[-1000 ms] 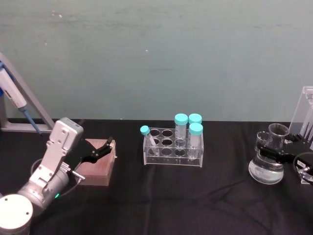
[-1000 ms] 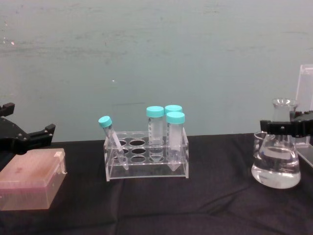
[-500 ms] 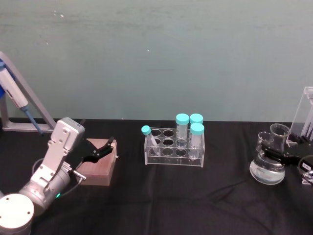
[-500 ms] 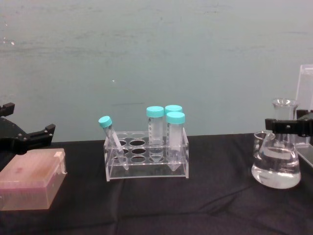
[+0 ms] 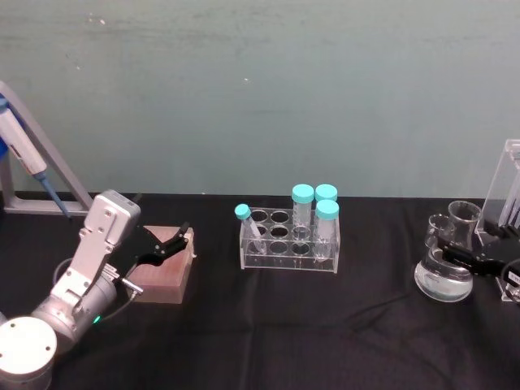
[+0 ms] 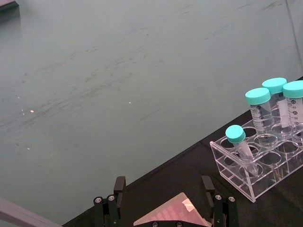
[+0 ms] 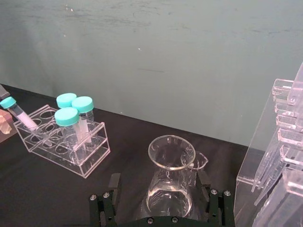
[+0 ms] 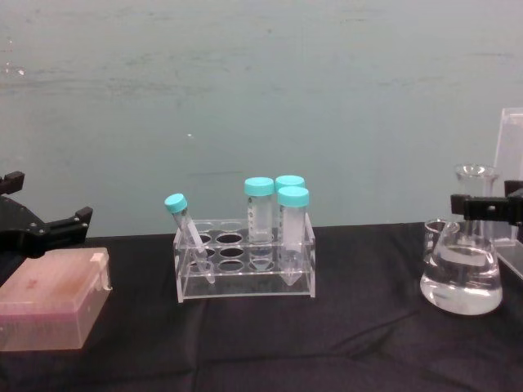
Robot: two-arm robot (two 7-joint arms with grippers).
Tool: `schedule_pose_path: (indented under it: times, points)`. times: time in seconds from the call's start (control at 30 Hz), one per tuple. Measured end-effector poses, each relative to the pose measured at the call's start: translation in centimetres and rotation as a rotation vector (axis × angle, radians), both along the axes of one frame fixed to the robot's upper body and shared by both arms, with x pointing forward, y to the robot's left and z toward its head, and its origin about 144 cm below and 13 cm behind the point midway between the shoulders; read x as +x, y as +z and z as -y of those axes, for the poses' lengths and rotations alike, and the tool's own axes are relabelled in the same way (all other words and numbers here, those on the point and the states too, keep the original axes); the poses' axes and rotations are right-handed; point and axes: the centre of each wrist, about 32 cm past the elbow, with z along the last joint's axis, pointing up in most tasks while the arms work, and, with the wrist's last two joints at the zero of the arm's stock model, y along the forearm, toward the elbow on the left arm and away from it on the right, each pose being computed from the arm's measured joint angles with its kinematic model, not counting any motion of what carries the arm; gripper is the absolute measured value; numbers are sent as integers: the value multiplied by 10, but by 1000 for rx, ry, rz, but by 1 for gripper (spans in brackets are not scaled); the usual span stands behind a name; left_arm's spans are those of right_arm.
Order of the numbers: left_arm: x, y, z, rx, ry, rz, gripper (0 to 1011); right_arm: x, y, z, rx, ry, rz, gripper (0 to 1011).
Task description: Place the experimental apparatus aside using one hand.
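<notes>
— What sits at your left?

— My left tool (image 5: 175,244), black, fingers spread wide and holding nothing, hangs over a pink translucent box (image 5: 162,272) on the black-clothed bench (image 5: 325,325).

— And in the middle?

— A clear acrylic tube rack (image 5: 288,244) with round holes; three upright tubes with teal caps and one thin tube leaning at its left end.

— And the labware on the right?

— A conical flask (image 5: 444,275) of clear liquid stands on the bench, a small glass beaker (image 5: 439,227) just behind it, and a tall acrylic rack (image 5: 508,191) beside them, cut off by the edge. My right tool (image 7: 161,201) straddles the flask's neck, fingers parted, one on each side. Whether they touch the glass I cannot tell.
</notes>
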Motion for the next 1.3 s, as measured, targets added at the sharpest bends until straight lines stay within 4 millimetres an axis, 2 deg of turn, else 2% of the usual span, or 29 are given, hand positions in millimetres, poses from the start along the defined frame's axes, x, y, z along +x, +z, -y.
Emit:
schedule_pose_path:
  times: [0.63, 0.9, 1.3]
  points:
    - [0, 0, 0, 0, 0, 0, 1000, -16, 5, -5, 17, 75, -23, 1000]
    - [0, 0, 0, 0, 0, 0, 1000, -11, 6, -14, 11, 158, -11, 1000]
    - [0, 0, 0, 0, 0, 0, 1000, 9, 6, -25, -12, 243, 23, 1000]
